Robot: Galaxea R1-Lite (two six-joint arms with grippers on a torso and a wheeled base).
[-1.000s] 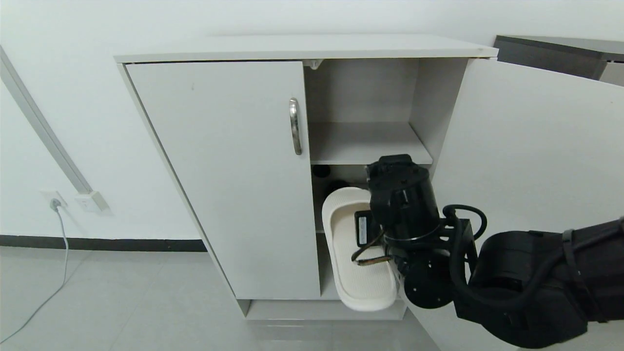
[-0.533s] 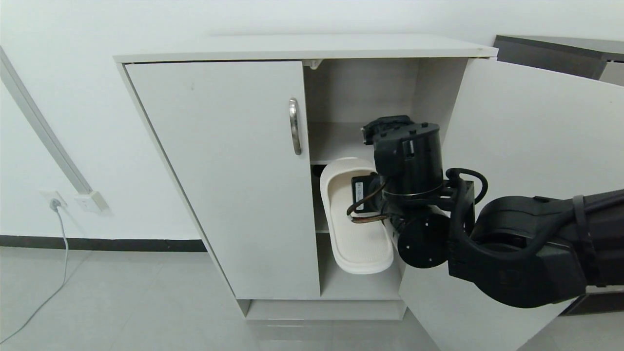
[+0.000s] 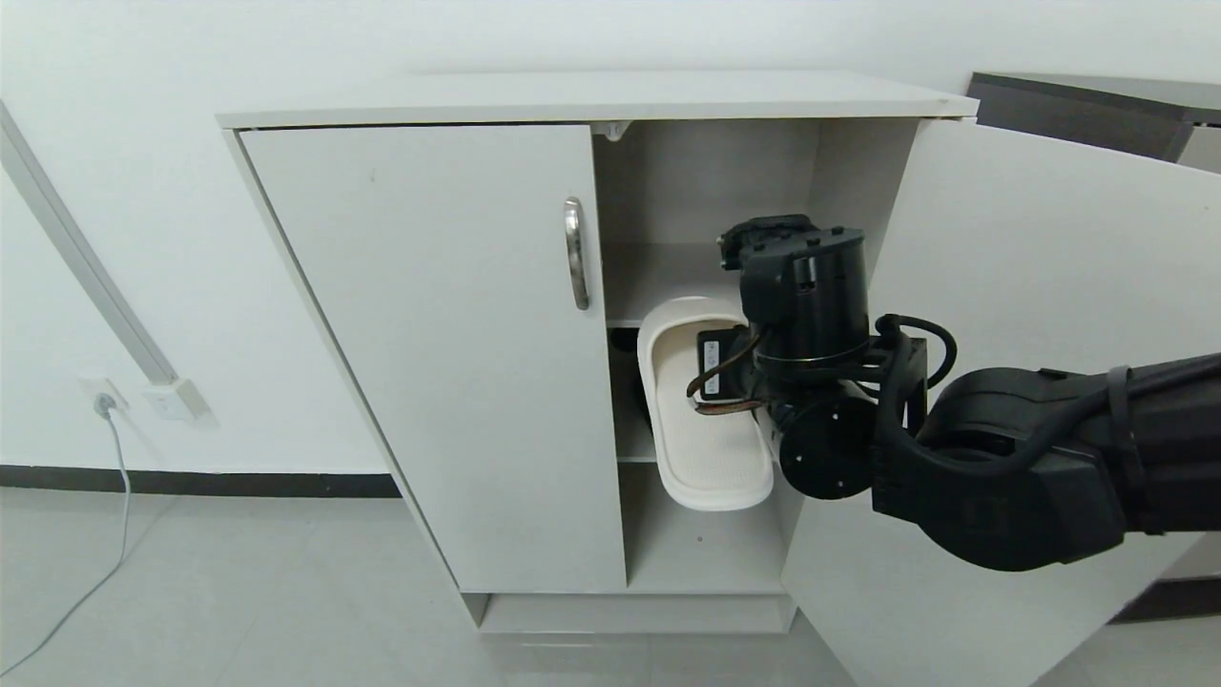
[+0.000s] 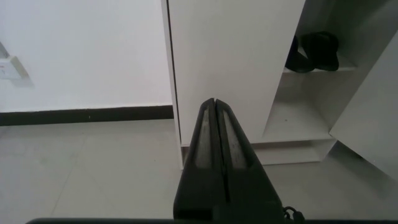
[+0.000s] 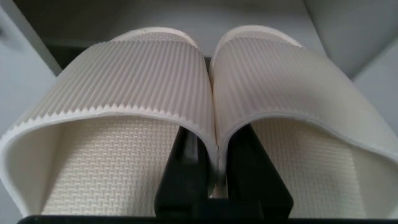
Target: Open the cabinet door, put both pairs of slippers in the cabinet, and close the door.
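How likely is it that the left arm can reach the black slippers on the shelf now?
Probably not yet: the left gripper is low before the closed left door, and the right gripper holding the white slippers crowds the open half before the black slippers.

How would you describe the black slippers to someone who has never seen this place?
Find the white cabinet whose right door stands open. Inside, the black slippers lie on the lower shelf. They are dark and at rest, while the cream pair hangs in the right tool before the opening.
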